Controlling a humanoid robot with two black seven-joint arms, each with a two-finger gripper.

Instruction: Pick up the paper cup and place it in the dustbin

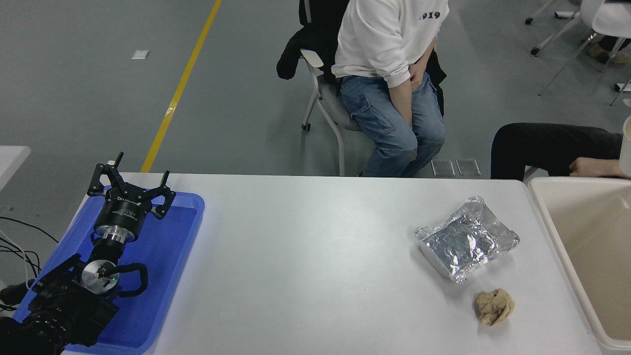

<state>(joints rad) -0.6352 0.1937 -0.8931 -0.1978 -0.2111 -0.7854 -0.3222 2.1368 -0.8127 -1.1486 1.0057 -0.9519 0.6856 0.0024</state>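
Only a sliver of the white paper cup (627, 147) shows at the picture's right edge, held up high above the far part of the cream-beige dustbin (548, 217). What holds it is out of the picture, and my right gripper is not in view. The dustbin stands off the table's right end and its inside looks bare. My left gripper (132, 180) is open and empty, parked over the blue tray at the lower left.
A silver foil-wrapped tray (466, 240) and a crumpled tan paper ball (494, 306) lie on the table's right part. The blue tray (167, 246) sits at the left. Two people sit beyond the far edge.
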